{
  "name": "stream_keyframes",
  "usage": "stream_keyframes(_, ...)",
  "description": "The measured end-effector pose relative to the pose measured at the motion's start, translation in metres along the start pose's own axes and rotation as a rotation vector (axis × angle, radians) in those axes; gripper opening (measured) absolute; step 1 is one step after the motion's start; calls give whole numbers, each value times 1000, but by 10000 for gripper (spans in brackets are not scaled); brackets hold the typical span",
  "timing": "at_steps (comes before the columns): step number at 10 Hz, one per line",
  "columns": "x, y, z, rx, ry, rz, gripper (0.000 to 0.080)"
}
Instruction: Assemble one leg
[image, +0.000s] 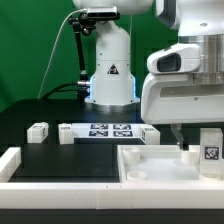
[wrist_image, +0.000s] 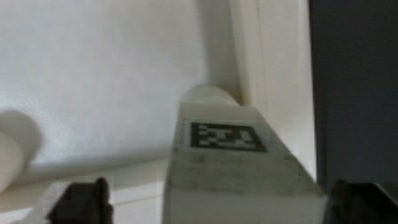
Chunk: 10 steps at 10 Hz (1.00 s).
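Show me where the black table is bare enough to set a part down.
Bare black tabletop lies in front of the small white block-like legs and the marker board, between the white front rail and the large white square panel. Crowded: the exterior view's right, where the gripper hangs over that panel beside another tagged white leg.

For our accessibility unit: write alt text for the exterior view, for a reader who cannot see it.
The gripper hangs low over a white square panel, beside an upright tagged leg. Behind lie the marker board and three loose legs.
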<state>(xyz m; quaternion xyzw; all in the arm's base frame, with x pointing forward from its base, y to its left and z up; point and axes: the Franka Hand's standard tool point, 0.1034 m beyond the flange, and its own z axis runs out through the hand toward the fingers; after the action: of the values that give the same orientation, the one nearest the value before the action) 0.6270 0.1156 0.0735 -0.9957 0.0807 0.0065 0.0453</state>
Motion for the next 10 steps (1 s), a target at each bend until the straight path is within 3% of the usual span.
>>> stream_keyframes(1, 0, 0, 0, 0, 0, 0, 489)
stream_keyframes(2, 0, 0, 0, 0, 0, 0, 489)
stream_keyframes(3, 0, 0, 0, 0, 0, 0, 312)
stream_keyframes(6, 0, 0, 0, 0, 0, 31, 290)
stream_keyframes(10, 0, 1, 1, 9, 1, 493, 290)
